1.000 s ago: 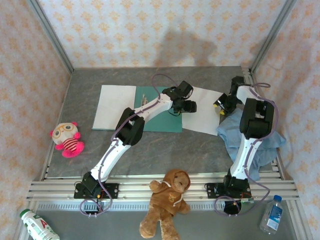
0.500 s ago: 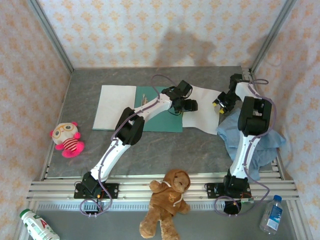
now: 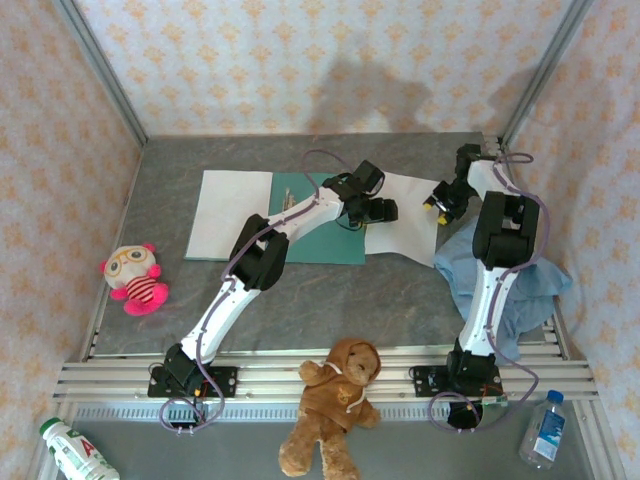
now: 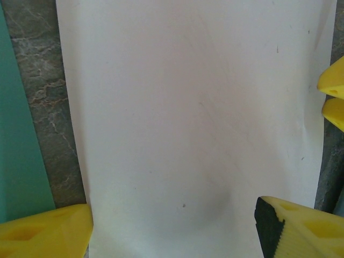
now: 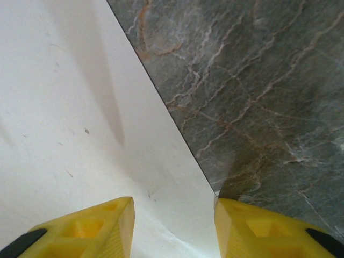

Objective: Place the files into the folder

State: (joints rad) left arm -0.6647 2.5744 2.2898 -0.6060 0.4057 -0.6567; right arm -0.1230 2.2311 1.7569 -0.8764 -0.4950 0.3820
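My left claw [image 4: 173,209] hangs spread over the thin white rectangular paper sheet [image 4: 188,107], right claw [image 5: 174,201] part-spread astride its edge, and a skewed pinch could crease it.

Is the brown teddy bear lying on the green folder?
No, the teddy bear lies at the near edge of the scene, well apart from the folder.

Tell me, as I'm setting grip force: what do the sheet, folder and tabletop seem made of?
Sheet: thin matte white paper, apparently; it bows slightly. Folder: flat matte teal, probably card. Tabletop: grey with pale veins, marble-like; stone or print, cannot tell.
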